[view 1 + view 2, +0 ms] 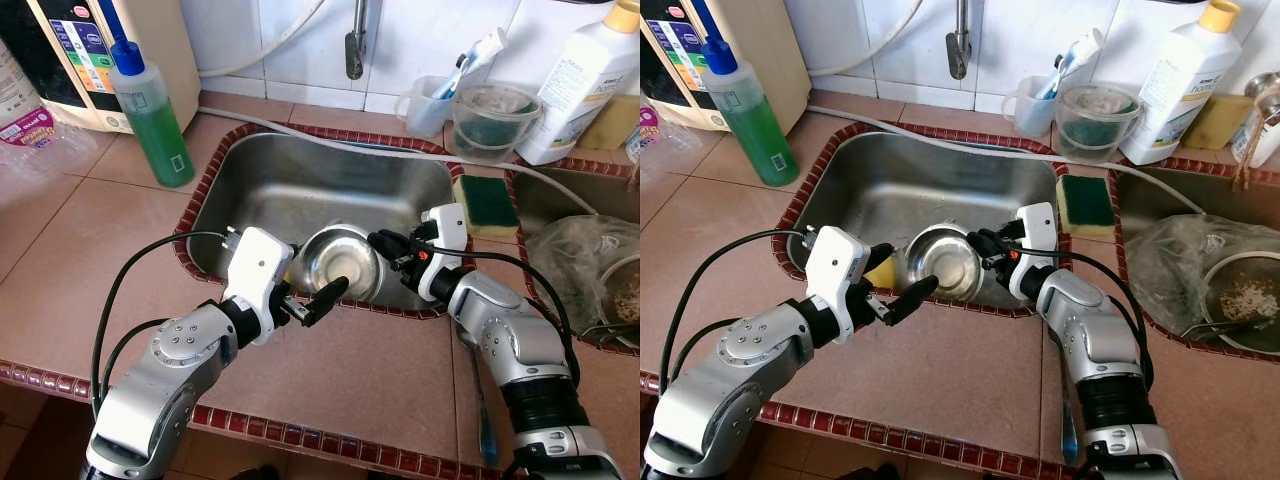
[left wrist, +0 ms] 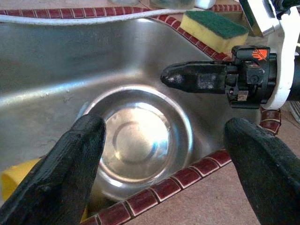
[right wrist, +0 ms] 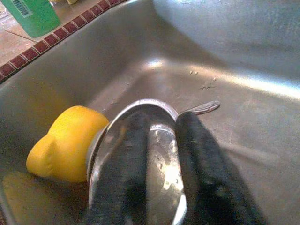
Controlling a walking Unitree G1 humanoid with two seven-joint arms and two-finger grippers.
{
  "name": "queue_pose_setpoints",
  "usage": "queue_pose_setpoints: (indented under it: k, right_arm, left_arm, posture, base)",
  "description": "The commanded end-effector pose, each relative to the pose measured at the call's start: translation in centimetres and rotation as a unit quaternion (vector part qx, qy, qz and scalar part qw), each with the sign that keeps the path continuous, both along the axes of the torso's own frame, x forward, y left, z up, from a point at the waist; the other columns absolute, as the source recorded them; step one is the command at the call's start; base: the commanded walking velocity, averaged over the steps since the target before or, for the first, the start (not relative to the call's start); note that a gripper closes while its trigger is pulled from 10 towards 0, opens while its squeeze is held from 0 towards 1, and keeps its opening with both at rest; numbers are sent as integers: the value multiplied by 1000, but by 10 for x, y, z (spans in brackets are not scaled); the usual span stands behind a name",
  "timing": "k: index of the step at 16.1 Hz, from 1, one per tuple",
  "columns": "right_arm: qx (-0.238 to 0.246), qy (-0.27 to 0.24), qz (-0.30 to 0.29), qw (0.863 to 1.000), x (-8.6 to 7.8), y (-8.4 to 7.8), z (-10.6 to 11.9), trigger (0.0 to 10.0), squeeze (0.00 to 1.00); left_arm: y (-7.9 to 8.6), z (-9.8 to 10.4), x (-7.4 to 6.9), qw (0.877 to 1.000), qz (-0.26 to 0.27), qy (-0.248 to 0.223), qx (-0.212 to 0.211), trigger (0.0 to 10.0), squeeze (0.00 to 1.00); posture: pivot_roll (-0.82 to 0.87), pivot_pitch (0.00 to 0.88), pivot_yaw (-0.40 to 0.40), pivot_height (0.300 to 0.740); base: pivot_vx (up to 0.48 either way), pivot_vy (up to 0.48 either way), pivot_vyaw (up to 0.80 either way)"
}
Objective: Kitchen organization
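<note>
The sink [image 1: 260, 180] is shiny grey, and so is the bowl [image 1: 340, 262]. The surface [image 1: 90, 250] is pinkish brown with a dark red tile edge. At 10 o'clock stands a green bottle [image 1: 152, 115] with a blue cap. The sponge [image 1: 485, 205] is green on yellow. A yellow thing [image 3: 65, 143] touches the bowl. All 4 fingers [image 2: 77, 164] are black.

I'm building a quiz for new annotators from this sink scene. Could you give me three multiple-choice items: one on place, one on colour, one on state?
1. Where is the steel bowl?
A. In the sink
B. On the counter
C. On the sponge

2. What colour is the liquid in the blue-capped bottle?
A. Red
B. Green
C. Clear

3. How are the left gripper's fingers?
A. Shut on the bowl
B. Spread open
C. Holding a sponge

Answers: 1 A, the bowl lies inside the basin; 2 B, the bottle's contents are green; 3 B, a wide gap shows between the fingers in the left wrist view.
</note>
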State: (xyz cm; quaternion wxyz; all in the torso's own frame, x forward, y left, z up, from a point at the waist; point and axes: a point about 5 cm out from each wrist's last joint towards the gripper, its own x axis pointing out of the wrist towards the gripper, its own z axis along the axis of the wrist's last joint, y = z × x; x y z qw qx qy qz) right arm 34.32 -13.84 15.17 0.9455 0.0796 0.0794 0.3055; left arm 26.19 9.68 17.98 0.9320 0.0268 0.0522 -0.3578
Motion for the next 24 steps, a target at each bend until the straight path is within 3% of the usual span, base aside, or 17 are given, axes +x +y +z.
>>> queue_pose_setpoints:
  k: [1, 6, 10, 15, 18, 22, 23, 24]
  right_arm:
    - [2, 4, 9, 1000, -2, 2, -1, 10000, 1000]
    - [3, -4, 2, 1000, 0, 0, 2, 10000, 1000]
    - [33, -84, -17, 996, 3, 1, 24, 10000, 1000]
    - [64, -127, -49, 989, 1, 2, 37, 10000, 1000]
    - [83, -155, -102, 979, -5, 2, 40, 10000, 1000]
    - [43, -196, -177, 963, -12, -3, 36, 10000, 1000]
    - [33, -203, -190, 960, -14, -5, 34, 10000, 973]
    - [32, -205, -200, 957, -17, -6, 32, 10000, 776]
  left_arm:
    - [-1, 2, -1, 1000, -4, -3, 3, 10000, 0]
    - [1, 3, 1, 1000, -1, -4, 1, 10000, 0]
    - [4, 7, 9, 1000, 12, -18, -9, 10000, 0]
    - [14, 8, 25, 997, 62, -44, 2, 10000, 0]
    - [19, 4, 34, 993, 93, -74, 3, 10000, 0]
    - [24, -9, 43, 988, 134, -78, -11, 10000, 0]
    - [26, -10, 44, 986, 141, -83, -12, 10000, 0]
    - [27, -11, 46, 985, 146, -87, -13, 10000, 0]
  posture:
    - [-122, 196, 4, 740]
    - [-121, 194, 8, 740]
    - [-121, 162, 12, 740]
    - [-126, 119, 18, 740]
    - [-137, 79, 26, 740]
    - [-164, 32, 39, 740]
    - [-167, 28, 41, 740]
    - [-168, 24, 43, 740]
  base:
    - [0, 0, 0]
    - [0, 0, 0]
    - [0, 0, 0]
    - [0, 0, 0]
    - [0, 0, 0]
    - [0, 0, 0]
    - [0, 0, 0]
    - [0, 0, 0]
